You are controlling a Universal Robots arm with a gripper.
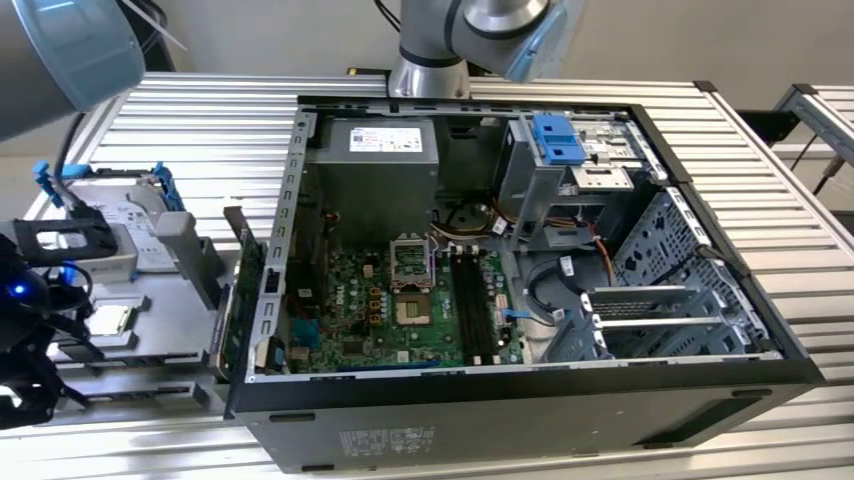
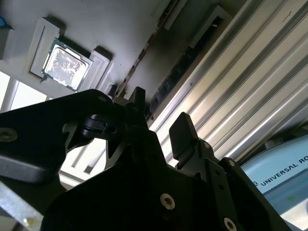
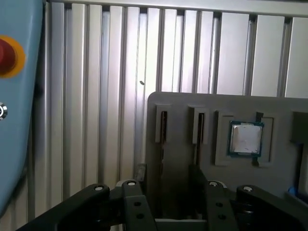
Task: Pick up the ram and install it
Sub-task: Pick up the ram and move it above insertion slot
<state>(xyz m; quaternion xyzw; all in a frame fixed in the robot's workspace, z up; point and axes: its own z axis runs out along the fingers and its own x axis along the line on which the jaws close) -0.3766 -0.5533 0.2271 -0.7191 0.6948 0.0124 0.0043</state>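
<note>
In the second wrist view the gripper (image 2: 161, 111) is hovering over the tray (image 2: 120, 29) with fingers (image 2: 185, 127) spread and nothing pinched, likely lining up to straddle the ram (image 2: 182, 69). The ram is standing on edge in a slot along the tray's edge by the table (image 2: 240, 72), leaving its faces reachable. The CPU (image 2: 67, 62) is sitting farther in.

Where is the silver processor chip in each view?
Exterior view: the processor chip lies on the grey tray, at the exterior view's left.
First wrist view: chip in a square recess beside two narrow slots.
Second wrist view: chip beyond the gripper.
Shared landmark: the grey tray.
</note>
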